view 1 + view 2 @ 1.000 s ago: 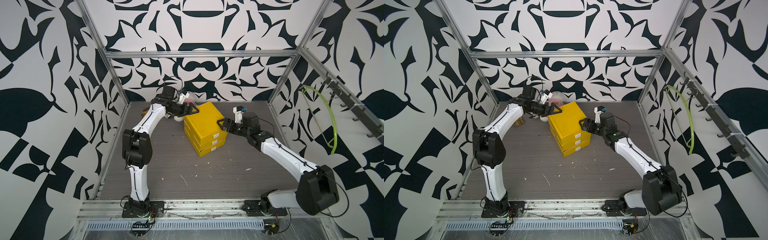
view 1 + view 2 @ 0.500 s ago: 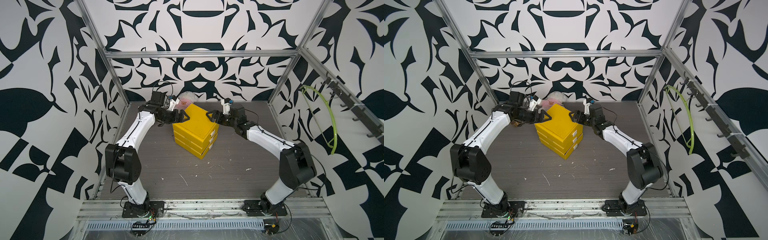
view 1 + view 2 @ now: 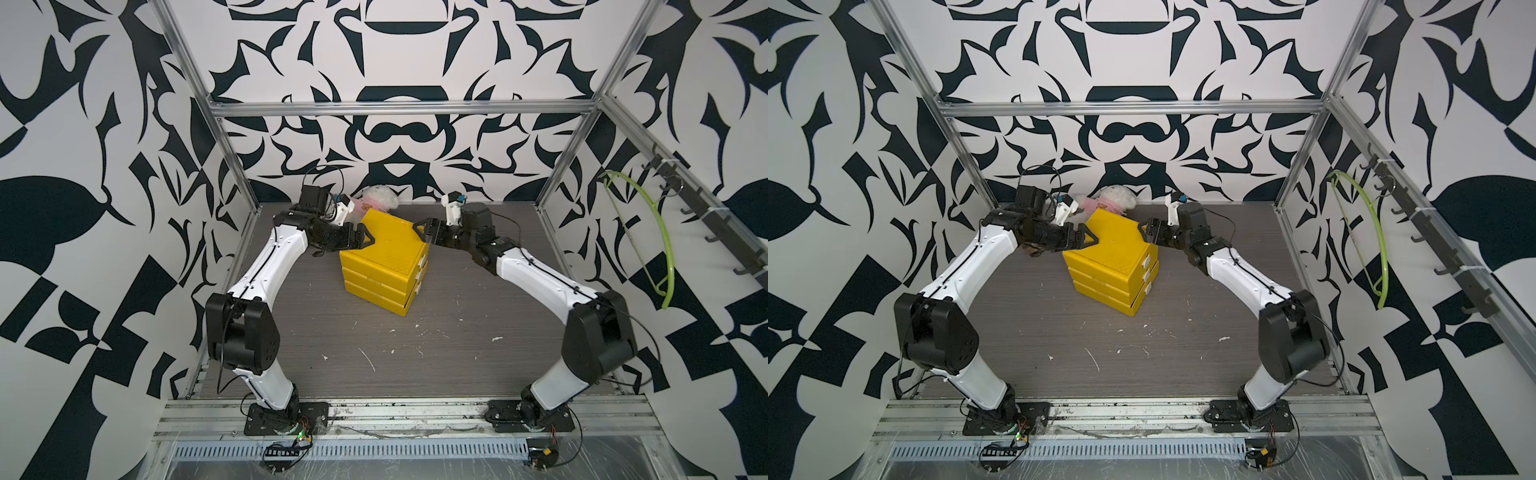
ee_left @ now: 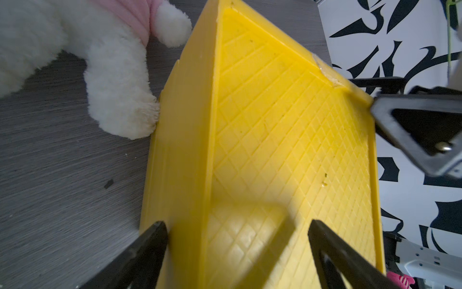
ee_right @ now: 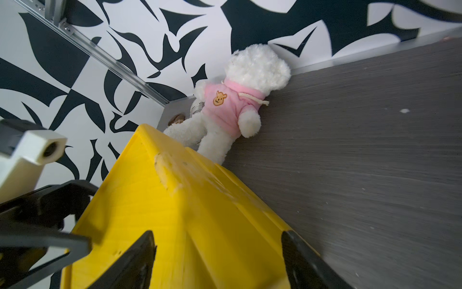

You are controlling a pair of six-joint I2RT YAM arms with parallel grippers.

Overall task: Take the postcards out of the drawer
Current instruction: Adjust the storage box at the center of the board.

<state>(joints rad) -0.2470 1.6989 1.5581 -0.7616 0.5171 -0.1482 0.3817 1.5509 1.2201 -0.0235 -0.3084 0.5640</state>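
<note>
**A:** On the grey wood-grain table (image 3: 457, 353), what moved?
**B:** Yellow plastic three-drawer cabinet (image 3: 384, 253) slid left. The left gripper (image 3: 365, 239) and right gripper (image 3: 419, 230) straddled its top corners, both spread, holding nothing. Its drawers (image 3: 419, 272) stayed shut; postcards unseen, likely inside.

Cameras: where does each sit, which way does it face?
Top views: high at the front, looking down at the table; both arms whole, left hand and right hand at the yellow drawer unit.
Left wrist: on the left arm, facing along its open fingers across the unit's top to the right hand.
Right wrist: on the right arm, facing over the unit to the plush bear; own fingers, left hand show.
Shared: all show the unit.
</note>
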